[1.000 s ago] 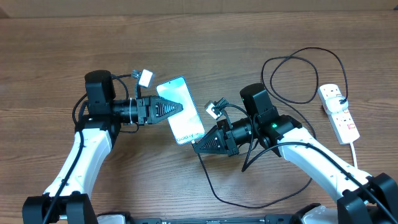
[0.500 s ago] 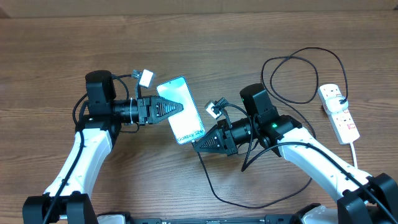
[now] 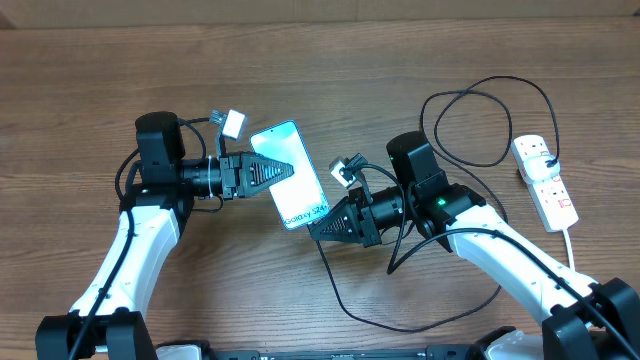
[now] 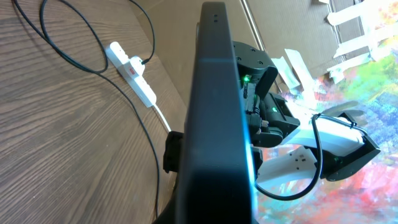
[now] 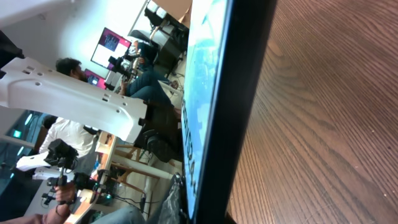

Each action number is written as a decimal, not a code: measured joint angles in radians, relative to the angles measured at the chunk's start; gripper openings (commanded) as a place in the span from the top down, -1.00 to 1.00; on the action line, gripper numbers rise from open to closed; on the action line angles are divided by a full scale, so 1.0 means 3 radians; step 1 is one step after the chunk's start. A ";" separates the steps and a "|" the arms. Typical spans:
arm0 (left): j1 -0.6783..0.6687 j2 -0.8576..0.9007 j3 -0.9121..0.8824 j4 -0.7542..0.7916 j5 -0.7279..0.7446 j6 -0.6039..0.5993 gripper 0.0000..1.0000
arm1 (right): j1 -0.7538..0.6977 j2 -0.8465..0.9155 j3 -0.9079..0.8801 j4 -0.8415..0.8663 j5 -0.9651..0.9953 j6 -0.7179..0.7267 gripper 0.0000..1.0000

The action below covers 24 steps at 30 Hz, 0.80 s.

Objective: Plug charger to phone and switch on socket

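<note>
The phone (image 3: 304, 195), with its light blue screen and "Galaxy" text at the near end, is lifted off the table. My left gripper (image 3: 287, 172) is shut on its middle from the left. My right gripper (image 3: 316, 229) is pressed against the phone's near end, and the charger (image 3: 338, 290) trails from its tip, so the connector is hidden. The black cable loops back (image 3: 478, 92) to the socket (image 3: 543, 180) at the right edge. In the left wrist view the phone's black edge (image 4: 214, 112) fills the centre, with the socket (image 4: 132, 71) beyond. The right wrist view shows the phone (image 5: 239, 93) edge-on.
A small white block (image 3: 234, 124) is on my left wrist. Another white block (image 3: 344, 176) is on my right wrist. The socket's thick white cord (image 3: 572, 240) runs toward the front right. The table is bare wood.
The phone's near end has swung slightly left and tilted, so its "Galaxy" text shows more. My right gripper has barely moved. My left arm is still.
</note>
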 measured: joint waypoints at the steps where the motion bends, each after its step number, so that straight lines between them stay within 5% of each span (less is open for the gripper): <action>1: 0.0000 0.0000 0.0000 0.0000 -0.0003 0.0004 0.91 | 0.0000 0.0000 0.0000 -0.0001 0.0000 0.0013 0.75; 5: -0.0069 0.0000 -0.0004 -0.0020 -0.0008 0.0052 0.91 | -0.0003 0.0000 0.0011 -0.0109 0.0032 0.0031 0.41; 13: -0.0156 0.0000 -0.0006 -0.0041 -0.0304 0.0137 0.92 | -0.0006 0.0000 0.0023 -0.0431 0.0075 0.0024 0.03; 14: -0.0156 0.0000 -0.0006 -0.0060 -0.0390 0.0142 0.92 | -0.0008 0.0000 0.0023 -0.0441 0.0081 0.0019 -0.19; 20: -0.0156 0.0000 -0.0008 -0.0196 -0.0694 0.0164 0.92 | -0.0121 -0.0008 0.0031 -0.0532 0.0464 0.0009 -0.55; 23: -0.0156 0.0000 -0.0009 -0.0338 -0.0860 0.0167 0.92 | -0.0238 -0.0069 0.0033 -0.0647 0.0843 -0.0009 -1.00; 24: -0.0156 0.0000 -0.0010 -0.0383 -0.0908 0.0167 0.92 | -0.0270 -0.0104 0.0036 -0.0703 0.0933 -0.0009 -1.00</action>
